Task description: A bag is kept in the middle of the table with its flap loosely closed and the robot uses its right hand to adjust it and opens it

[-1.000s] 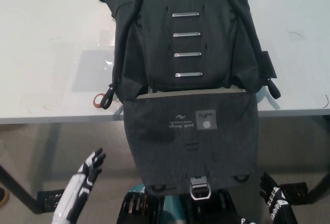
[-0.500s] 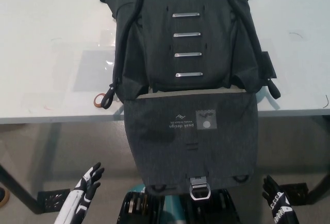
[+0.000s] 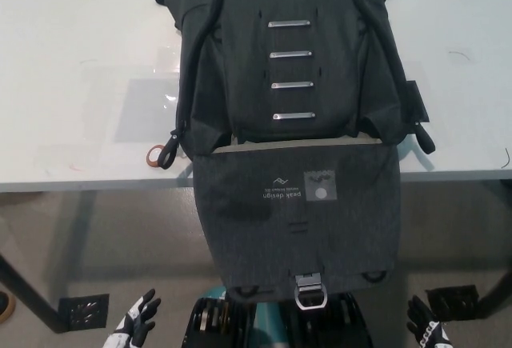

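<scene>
Lying flat in the middle of the white table [image 3: 72, 84], the dark grey bag [image 3: 280, 68] has its flap [image 3: 296, 220] hanging open over the near edge, metal clasp [image 3: 309, 290] dangling, while the white left hand [image 3: 138, 324] and black right hand [image 3: 422, 330] sit low, fingers spread, gripping nothing.

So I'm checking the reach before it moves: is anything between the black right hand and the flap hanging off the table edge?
Nothing visible. The black right hand sits low at the bottom right, with only bare floor between it and the dark grey fabric flap with its metal clasp.
</scene>
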